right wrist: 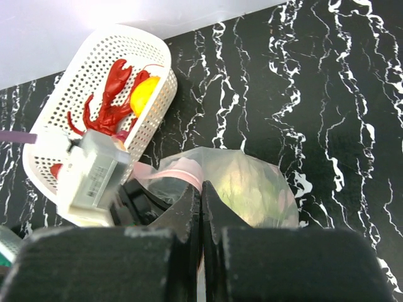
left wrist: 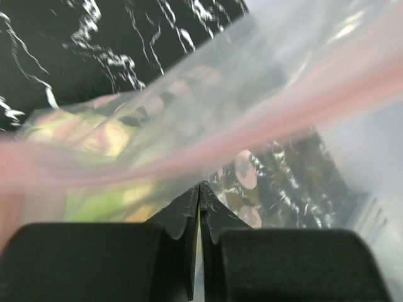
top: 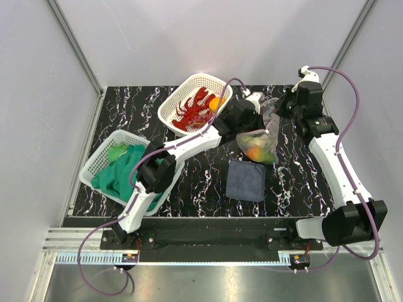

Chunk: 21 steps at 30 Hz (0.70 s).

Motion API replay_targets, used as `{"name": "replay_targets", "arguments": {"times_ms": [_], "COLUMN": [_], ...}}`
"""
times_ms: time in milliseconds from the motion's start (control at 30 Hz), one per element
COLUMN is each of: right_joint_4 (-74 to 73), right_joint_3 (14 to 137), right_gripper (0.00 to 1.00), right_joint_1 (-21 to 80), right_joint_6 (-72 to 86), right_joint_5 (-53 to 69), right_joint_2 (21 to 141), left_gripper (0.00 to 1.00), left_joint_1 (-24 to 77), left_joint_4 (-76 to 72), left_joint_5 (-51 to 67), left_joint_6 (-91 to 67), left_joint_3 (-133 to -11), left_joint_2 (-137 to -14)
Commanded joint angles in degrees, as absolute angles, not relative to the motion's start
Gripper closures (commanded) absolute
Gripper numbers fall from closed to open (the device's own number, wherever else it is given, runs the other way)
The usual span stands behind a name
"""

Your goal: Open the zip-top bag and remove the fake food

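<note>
The clear zip-top bag hangs between my two grippers over the table's back right, its pink-red zip strip at the top. Green-yellow and orange fake food pieces lie inside it and show through the plastic in the right wrist view. My left gripper is shut on the bag's edge. My right gripper is shut on the zip strip opposite it. A red lobster and an orange fruit lie in a white basket.
A second white basket at the left holds green cloth. A dark blue-grey folded cloth lies on the black marbled table in front of the bag. White walls close in the back and sides.
</note>
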<state>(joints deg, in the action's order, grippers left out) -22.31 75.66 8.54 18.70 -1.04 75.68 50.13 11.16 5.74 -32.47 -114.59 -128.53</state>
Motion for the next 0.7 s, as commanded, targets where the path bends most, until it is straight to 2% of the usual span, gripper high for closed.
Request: {"name": "replay_targets", "arguments": {"times_ms": [0,267,333,467,667], "right_joint_4": [-21.2,-22.7,-22.8,-22.9,-23.2], "right_joint_3": [75.5,73.9,73.5,73.2,72.5], "right_gripper": [1.0,1.0,1.0,1.0,1.0], "right_joint_1": [8.7,8.8,8.7,8.8,8.8], "right_joint_6": [18.6,19.4,19.3,19.1,19.2], "right_joint_5": [-5.4,-6.0,-6.2,-6.2,-6.0], "right_joint_2": [74.1,74.0,74.0,74.1,74.4], "left_gripper": [0.91,0.82,0.73,0.65,0.61], "left_joint_1": [50.0,50.1,50.1,50.1,50.1], "left_joint_4": [5.1,6.1,8.7,15.9,18.6], "left_joint_5": [9.9,9.4,8.2,4.6,3.0], "left_joint_6": [-30.5,-31.3,-33.6,-41.5,-51.2], "left_joint_3": [-112.3,-110.4,-110.7,-113.5,-110.8], "left_joint_2": [-129.2,-131.7,-132.1,-133.2,-131.0]}}
